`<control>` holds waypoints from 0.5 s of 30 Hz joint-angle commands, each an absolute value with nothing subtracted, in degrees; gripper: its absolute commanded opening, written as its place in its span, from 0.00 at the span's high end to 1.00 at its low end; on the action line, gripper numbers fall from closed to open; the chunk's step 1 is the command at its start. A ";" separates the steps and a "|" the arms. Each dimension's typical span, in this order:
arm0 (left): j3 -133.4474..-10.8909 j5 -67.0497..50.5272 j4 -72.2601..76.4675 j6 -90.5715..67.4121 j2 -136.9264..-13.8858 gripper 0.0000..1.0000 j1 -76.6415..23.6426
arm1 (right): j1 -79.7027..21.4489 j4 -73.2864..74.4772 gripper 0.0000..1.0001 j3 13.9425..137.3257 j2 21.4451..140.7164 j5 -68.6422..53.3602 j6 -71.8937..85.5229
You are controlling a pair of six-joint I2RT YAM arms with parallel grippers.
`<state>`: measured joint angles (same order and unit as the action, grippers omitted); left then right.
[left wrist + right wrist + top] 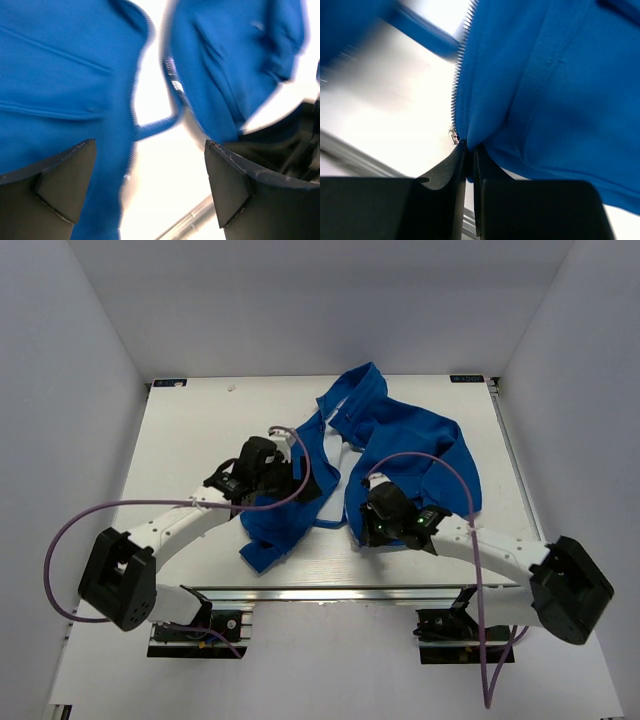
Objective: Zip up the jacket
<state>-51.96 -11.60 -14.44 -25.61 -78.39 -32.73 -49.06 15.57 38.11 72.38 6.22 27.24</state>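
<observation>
The royal-blue soft fabric jacket [400, 435] lies crumpled on the white tabletop [200, 440], its fronts apart and its zipper [459, 85] unjoined. The right pincer [470, 152] pinches the toothed edge's bottom, and the left pincer [150, 145] hangs wide and empty. Zipping seems unstarted.

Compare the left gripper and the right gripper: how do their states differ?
The left gripper is open, jaws wide apart, holding nothing; the right gripper is shut on the jacket, at its edge beside the zipper teeth. The left sits above fabric; the right grips it. Both are dark.
</observation>
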 commanded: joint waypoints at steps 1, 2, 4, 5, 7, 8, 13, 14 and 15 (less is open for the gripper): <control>-46.34 -27.71 -2.69 -25.49 -74.01 0.02 -32.61 | -48.78 8.53 1.00 40.52 66.38 5.10 29.97; -45.27 -29.95 -0.72 -26.36 -73.66 0.02 -32.61 | -48.61 7.83 1.00 40.52 65.31 5.36 30.32; -43.25 -32.77 4.89 -27.24 -73.30 0.02 -32.61 | -48.34 6.42 1.00 40.34 62.42 6.33 30.85; -42.89 -34.78 6.14 -27.86 -73.21 0.02 -32.69 | -48.25 5.98 1.00 40.25 61.45 6.59 31.11; -42.10 -36.82 10.25 -28.74 -73.56 0.02 -32.70 | -48.16 4.40 1.00 39.64 59.08 7.38 32.34; -41.49 -39.00 11.68 -29.78 -74.09 0.02 -33.04 | -48.08 3.87 1.00 39.38 58.37 7.64 32.95; -39.73 -40.87 19.93 -32.16 -76.46 0.02 -35.15 | -48.08 -2.36 1.00 37.44 55.64 5.72 35.68; -39.81 -40.43 20.65 -32.60 -76.81 0.02 -35.24 | -48.08 -2.72 1.00 37.44 55.55 5.54 35.77; -39.99 -40.17 21.70 -32.96 -77.25 0.02 -35.33 | -48.08 -2.81 1.00 37.35 55.29 5.45 36.12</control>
<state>-40.56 -37.39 14.44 -31.09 -76.60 -34.57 -48.07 3.53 37.60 56.60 6.37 33.78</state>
